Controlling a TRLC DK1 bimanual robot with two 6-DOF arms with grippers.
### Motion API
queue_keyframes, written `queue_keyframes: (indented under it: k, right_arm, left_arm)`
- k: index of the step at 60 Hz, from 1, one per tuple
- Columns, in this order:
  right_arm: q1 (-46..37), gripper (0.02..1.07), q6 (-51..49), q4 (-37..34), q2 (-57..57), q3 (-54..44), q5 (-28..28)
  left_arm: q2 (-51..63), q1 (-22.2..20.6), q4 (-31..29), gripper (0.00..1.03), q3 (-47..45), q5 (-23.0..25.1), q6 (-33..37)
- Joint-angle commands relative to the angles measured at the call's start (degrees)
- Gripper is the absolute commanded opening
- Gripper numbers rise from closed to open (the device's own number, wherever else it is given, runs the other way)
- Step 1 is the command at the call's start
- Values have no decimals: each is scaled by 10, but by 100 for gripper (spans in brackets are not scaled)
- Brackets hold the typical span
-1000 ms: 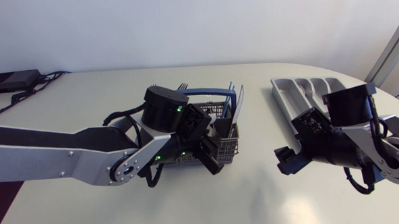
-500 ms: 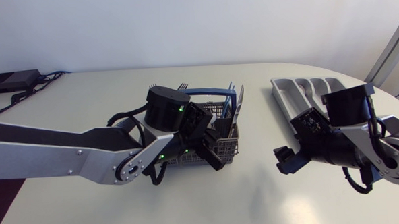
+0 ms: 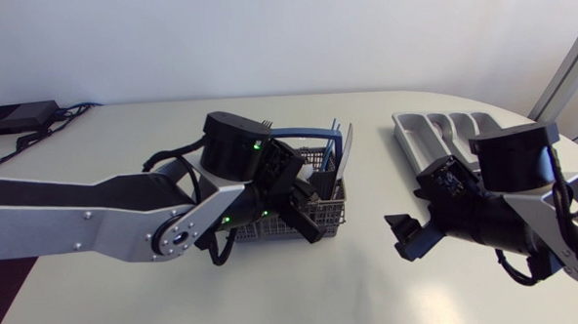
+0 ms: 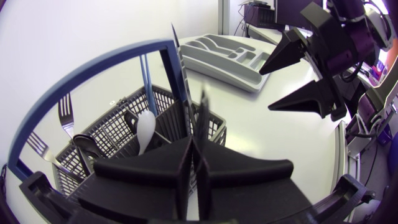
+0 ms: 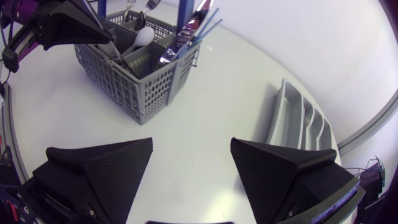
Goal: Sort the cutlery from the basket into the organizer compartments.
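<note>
While the right pincer (image 5: 191, 148) hangs released over the counter (image 3: 373, 285) between basket (image 3: 323, 217) and organizer (image 3: 432, 128), the left pincer (image 4: 194, 171) is clenched on a thin dark cutlery piece (image 4: 204, 115) standing in the basket. Judged light, stiff and slippery; best gripped across its flat faces.

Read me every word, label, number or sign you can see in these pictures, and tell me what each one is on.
None can be read.
The basket, the cutlery in it and the organizer show no words, numbers or signs.
The left end effector and the right end effector are plain matte black, with no visible marking.
The green lights on the left arm are plain dots, not text.
</note>
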Motion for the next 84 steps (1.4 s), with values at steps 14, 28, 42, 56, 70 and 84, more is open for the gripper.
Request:
queue_keyframes:
  k: [14, 28, 42, 56, 70, 84]
  right_arm:
    - [42, 94, -30, 42, -9, -16, -42]
    - [55, 94, -79, 62, -3, -4, -63]
    - [-35, 97, -88, 18, 66, 83, -318]
    - [-63, 97, -132, 6, 149, 156, -396]
    - [-43, 97, -145, 5, 160, 164, -419]
    - [-5, 96, -156, -28, 149, 173, -431]
  left_arm:
    - [-92, 9, -31, 4, 29, 9, -6]
    - [-127, 18, -45, 4, 33, 14, -1]
    - [-143, 26, -59, 3, 35, 33, -1]
    - [-164, 31, -76, 4, 42, 51, -1]
    - [-182, 51, -107, 3, 50, 113, -1]
    - [-193, 56, -134, 3, 49, 173, -1]
